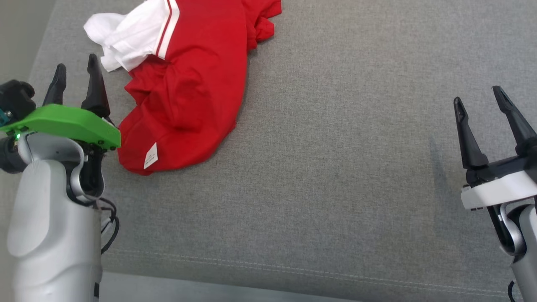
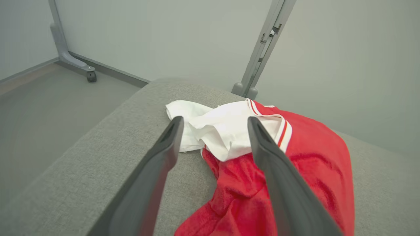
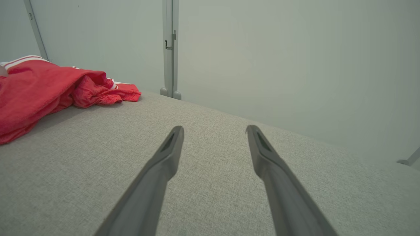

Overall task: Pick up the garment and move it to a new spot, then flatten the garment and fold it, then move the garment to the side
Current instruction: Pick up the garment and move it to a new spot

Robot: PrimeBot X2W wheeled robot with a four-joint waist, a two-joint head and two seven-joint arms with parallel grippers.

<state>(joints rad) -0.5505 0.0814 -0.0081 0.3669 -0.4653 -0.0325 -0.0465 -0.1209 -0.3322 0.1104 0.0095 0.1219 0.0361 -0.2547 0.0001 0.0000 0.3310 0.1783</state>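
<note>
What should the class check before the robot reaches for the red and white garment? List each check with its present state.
1. Left gripper open, nothing held: ok.
2. Right gripper open, nothing held: ok.
3. Garment close beside the left fingers: ok.
4. Nothing lying on the garment: ok.
5. Bare cushion free for a new spot: ok.
6. Garment flat: not ok, it lies crumpled.
</note>
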